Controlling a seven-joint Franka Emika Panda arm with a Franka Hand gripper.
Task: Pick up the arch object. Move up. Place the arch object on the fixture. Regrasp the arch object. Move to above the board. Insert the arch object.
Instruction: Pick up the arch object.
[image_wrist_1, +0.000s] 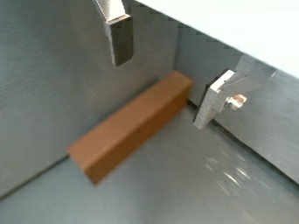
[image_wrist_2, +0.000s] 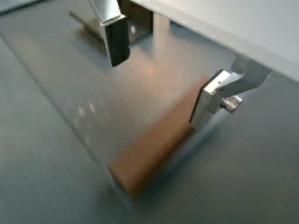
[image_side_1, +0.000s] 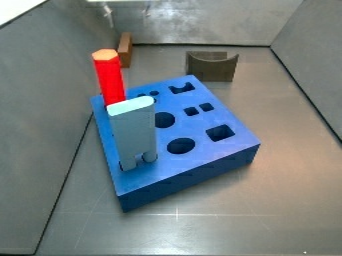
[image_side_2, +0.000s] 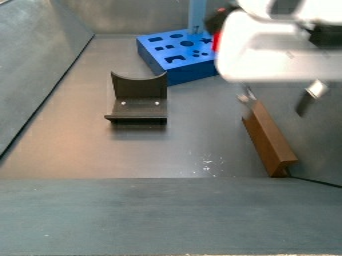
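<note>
Arch object (image_wrist_1: 131, 125) flat on grey metal floor by wall, gripper (image_wrist_1: 167, 70) spread above, not touching.

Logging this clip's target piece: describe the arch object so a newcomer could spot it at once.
Start at the blue board; beyond the dark fixture, on the grey floor by the wall, lies the arch object. The open gripper hovers over it. It is the only long brown wooden bar, lying flat, unlike the upright red cylinder.
</note>
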